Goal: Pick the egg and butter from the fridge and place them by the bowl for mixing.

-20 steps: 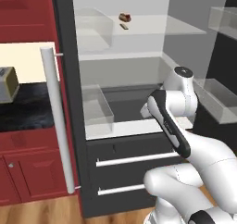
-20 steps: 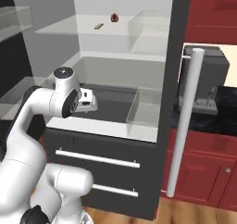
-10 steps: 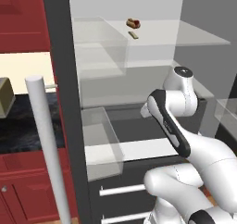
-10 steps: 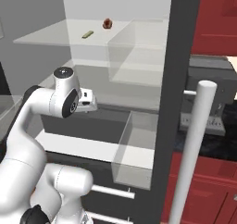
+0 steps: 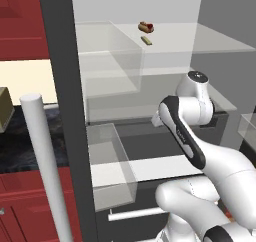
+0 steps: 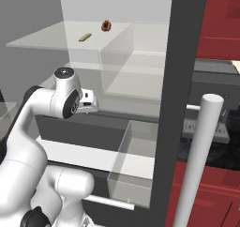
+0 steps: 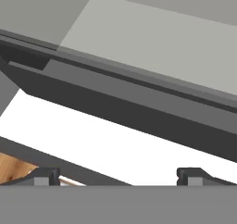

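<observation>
The two-finger gripper (image 7: 118, 174) on the white arm stands with its jaws spread as wide as they go and nothing between them; in the hand view the two small dark fingertips (image 7: 44, 176) sit far apart at the bottom, looking along a dark grey ledge and a pale grey floor inside the tall dark-framed fridge (image 5: 62, 101), with a strip of white surface below the ledge and a bit of wooden floor at the lower left corner. In the left base view the hand is tucked behind the arm's forearm at mid height, in front of the fridge's dark lower section; in the right base view the white hand (image 6: 88, 101) juts out beside the round joint, just under the middle glass shelf. A clear plastic bin (image 5: 112, 168) hangs at the door-side edge of the lower compartment, well apart from the hand. On the top translucent glass shelf (image 5: 210, 38), around its middle, lies the thin pale yellow-tan stick of butter (image 5: 146, 40), and just beside it, farther back, a brown-red lumpy item (image 5: 145, 27); both are well above the gripper. The long grey cylindrical door handle (image 5: 45, 166) stands in the foreground, with red cabinets (image 5: 20, 21) behind it.
</observation>
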Motion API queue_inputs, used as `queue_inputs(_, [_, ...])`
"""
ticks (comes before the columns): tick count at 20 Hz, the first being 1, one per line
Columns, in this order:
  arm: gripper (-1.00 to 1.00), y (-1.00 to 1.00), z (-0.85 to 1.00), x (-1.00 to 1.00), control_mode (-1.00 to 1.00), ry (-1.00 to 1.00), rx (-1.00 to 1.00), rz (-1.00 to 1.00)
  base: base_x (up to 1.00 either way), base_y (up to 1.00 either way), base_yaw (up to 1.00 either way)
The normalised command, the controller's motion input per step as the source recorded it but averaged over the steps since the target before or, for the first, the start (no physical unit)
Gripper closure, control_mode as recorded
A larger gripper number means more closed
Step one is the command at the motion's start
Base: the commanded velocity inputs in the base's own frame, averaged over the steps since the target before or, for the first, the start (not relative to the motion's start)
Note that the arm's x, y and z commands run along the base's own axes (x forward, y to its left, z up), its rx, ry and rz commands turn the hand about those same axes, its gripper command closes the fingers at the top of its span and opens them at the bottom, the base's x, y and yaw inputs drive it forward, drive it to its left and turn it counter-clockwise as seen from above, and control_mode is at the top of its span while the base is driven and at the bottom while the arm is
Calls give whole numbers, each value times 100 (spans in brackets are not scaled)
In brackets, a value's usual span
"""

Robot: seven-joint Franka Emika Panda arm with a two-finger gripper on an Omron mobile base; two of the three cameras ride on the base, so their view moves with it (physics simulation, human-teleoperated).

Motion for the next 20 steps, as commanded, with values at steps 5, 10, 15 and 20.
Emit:
queue_inputs(5, [-100, 0, 0, 0, 100, 0, 0, 0, 0, 0, 0])
queue_inputs(10, [-100, 0, 18, -2, -100, -16, 2, 0, 0, 0, 0])
queue_inputs(15, [-100, 5, 44, 0, -100, -17, 9, 0, 0, 0, 0])
queue_inputs(20, [-100, 11, 60, 10, -100, -7, 0, -6, 0, 0, 0])
